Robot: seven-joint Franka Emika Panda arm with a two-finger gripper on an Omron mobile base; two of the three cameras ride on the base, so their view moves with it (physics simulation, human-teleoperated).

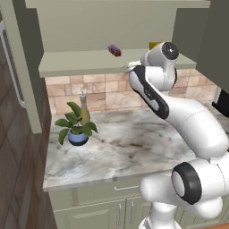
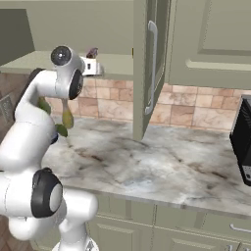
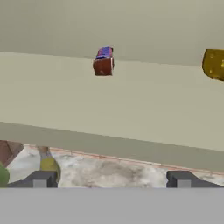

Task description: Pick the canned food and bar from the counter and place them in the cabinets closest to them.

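Hand view: the bar lies on the cabinet shelf, far back near the rear wall, one reddish end facing the camera, purple behind it. A yellow wedge sits on the same shelf, well apart from the bar, cut off at the frame's edge. The two fingertips stand wide apart at the bottom, nothing between them, so the hand is spread and empty. The tips sit in front of the shelf's front edge, with the marbled surface visible below it.

Left base view: the bar rests on the open cabinet shelf, toward its middle. The wedge peeks out just beside the arm's wrist. The arm rises from the lower right and bends up to the shelf's front edge; the fingers are hidden behind the wrist. On the surface stands a potted plant in a blue pot, with a bottle right behind it, both near the tiled back wall.

Right base view: the bar shows small on the shelf just past the wrist. An open cabinet door with a long handle hangs beside it. A dark appliance sits at the far end of the surface. No can is seen.
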